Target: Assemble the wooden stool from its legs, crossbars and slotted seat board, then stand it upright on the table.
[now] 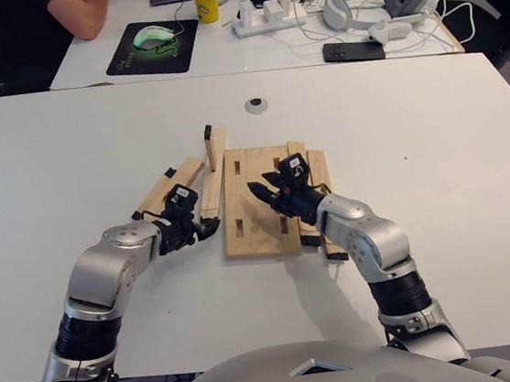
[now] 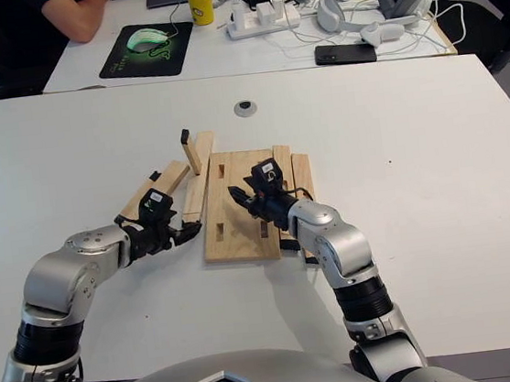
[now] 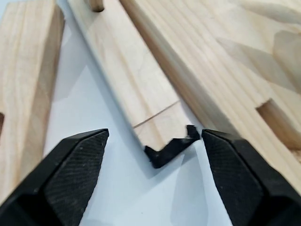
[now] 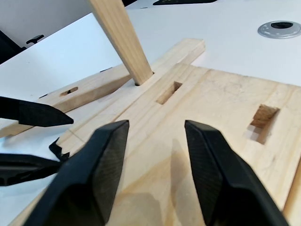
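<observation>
— How is it laid out?
— The left gripper [image 1: 206,226] is held open astride a leg's [image 3: 141,94] capped end, beside the flat board [image 1: 251,233]. The right gripper [image 1: 260,191] is spread open over the board.
— The risk?
— The leg may be skidded away if pinched off-centre.

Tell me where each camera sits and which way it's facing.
Eye views: on the head, looking forward and down at the table; both arms, left end effector and right end effector show.
Left wrist: on the left wrist, looking past its open fingers at a black-tipped bar.
Right wrist: on the right wrist, low over the seat board, between its open fingers.
Shared: both wrist views show the seat board.
</observation>
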Action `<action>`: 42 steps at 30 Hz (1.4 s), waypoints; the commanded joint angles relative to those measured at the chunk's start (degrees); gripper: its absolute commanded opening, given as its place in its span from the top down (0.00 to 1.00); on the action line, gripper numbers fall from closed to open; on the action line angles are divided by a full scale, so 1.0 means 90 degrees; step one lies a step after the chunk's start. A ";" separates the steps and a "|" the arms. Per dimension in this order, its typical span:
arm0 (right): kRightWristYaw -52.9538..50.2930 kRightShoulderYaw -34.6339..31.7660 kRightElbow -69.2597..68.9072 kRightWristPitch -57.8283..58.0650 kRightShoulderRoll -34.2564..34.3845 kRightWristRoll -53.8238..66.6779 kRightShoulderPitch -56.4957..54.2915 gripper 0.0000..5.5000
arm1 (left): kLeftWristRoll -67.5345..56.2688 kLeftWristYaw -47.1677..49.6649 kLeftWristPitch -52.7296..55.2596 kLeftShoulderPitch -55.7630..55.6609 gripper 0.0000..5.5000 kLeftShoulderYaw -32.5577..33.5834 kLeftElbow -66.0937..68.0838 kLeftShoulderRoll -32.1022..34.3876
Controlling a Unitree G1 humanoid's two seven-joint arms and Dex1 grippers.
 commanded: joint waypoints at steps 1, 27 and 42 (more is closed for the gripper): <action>0.0021 0.0015 -0.0029 0.0059 0.0023 0.0028 -0.0033 0.60 | 0.0148 0.0218 -0.0152 0.0003 0.33 0.0094 0.0223 -0.0110; 0.0078 0.0048 0.0058 0.0101 0.0003 -0.0002 -0.0184 0.60 | 0.0550 0.0627 -0.0802 -0.0650 0.33 -0.0100 0.1217 -0.0800; 0.0084 0.0041 0.0045 0.0177 0.0014 0.0015 -0.0218 0.60 | 0.0828 0.0463 -0.1600 -0.1124 0.33 -0.0084 0.2543 -0.1046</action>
